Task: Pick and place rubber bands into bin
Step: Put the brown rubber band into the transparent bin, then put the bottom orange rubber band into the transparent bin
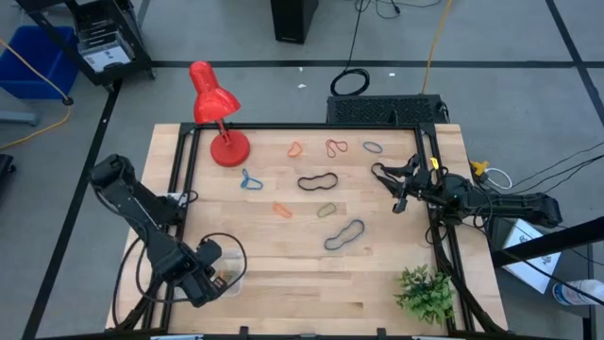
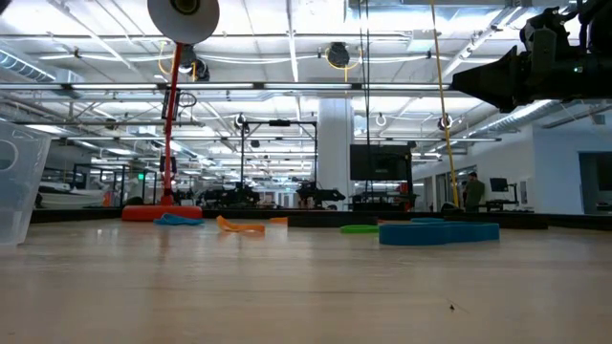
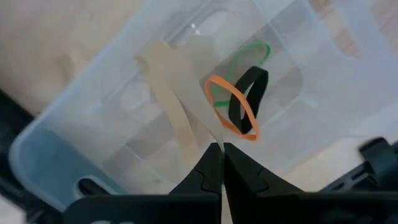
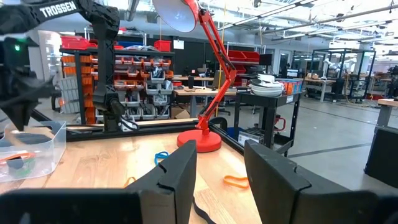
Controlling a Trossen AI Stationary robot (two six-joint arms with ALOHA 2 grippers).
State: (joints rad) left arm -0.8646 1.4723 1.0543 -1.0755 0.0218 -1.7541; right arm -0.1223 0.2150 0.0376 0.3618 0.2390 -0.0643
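At the near edge of the wooden counter (image 1: 311, 283), on its left, we are seeing the left gripper (image 1: 215, 274) hanging directly over the clear plastic bin (image 1: 229, 280). In the left wrist view its fingers (image 3: 208, 171) are pressed together, clenched on a wide tan rubber band (image 3: 177, 109) whose loop is draping down into the bin (image 3: 81, 124). Already lying inside the bin are an orange rubber band (image 3: 231, 107), a black rubber band (image 3: 249, 93) and a thin green rubber band (image 3: 252, 53), overlapping one another.

On the near right corner a small green plant (image 1: 425, 293) is sitting.

Farther in, toward the middle of the counter, more bands are lying flat and apart from each other: a dark blue band (image 1: 344, 235), an olive band (image 1: 327, 211), an orange band (image 1: 282, 210), a large black band (image 1: 318, 181) and a light blue band (image 1: 250, 180).

At the right side the right gripper (image 1: 401, 184) is hovering above the counter with its fingers (image 4: 180, 171) spread apart, released and holding nothing.

Along the far edge an orange loop (image 1: 295, 149), a red loop (image 1: 336, 147) and a grey-blue loop (image 1: 372, 147) are resting in a row. At the far left a red desk lamp (image 1: 217, 118) is standing on its round base.
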